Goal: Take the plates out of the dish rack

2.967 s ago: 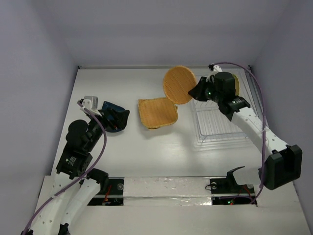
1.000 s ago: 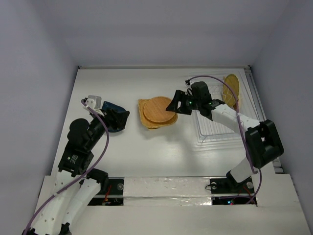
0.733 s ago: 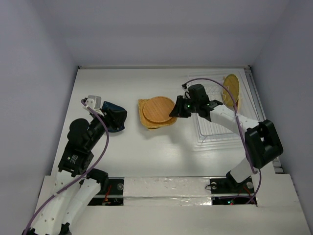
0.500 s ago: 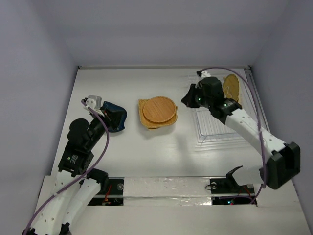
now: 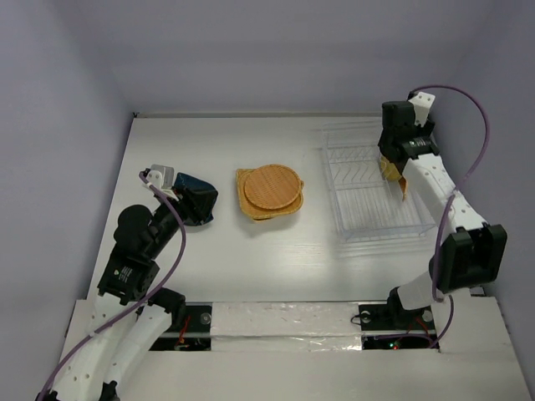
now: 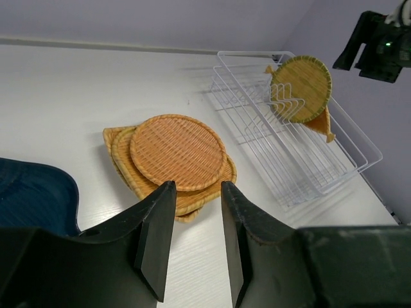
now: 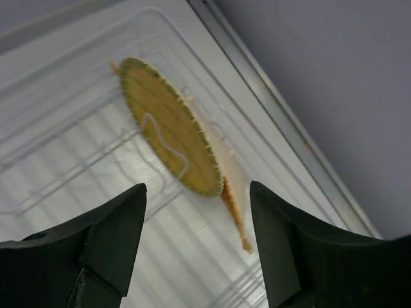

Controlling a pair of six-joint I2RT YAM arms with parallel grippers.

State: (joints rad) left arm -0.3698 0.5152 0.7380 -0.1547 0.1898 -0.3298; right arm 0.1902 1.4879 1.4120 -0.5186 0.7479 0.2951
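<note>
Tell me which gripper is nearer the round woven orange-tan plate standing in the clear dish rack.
Right. The right gripper hovers open just above the round woven plate, over the rack. The left gripper is far across the table, beside the dark blue plate.

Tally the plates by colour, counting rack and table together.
Orange-tan woven plates: 5 (what looks like 3 stacked on the white table, 2 upright in the clear plastic dish rack)
Dark blue plate: 1
Total: 6
</note>
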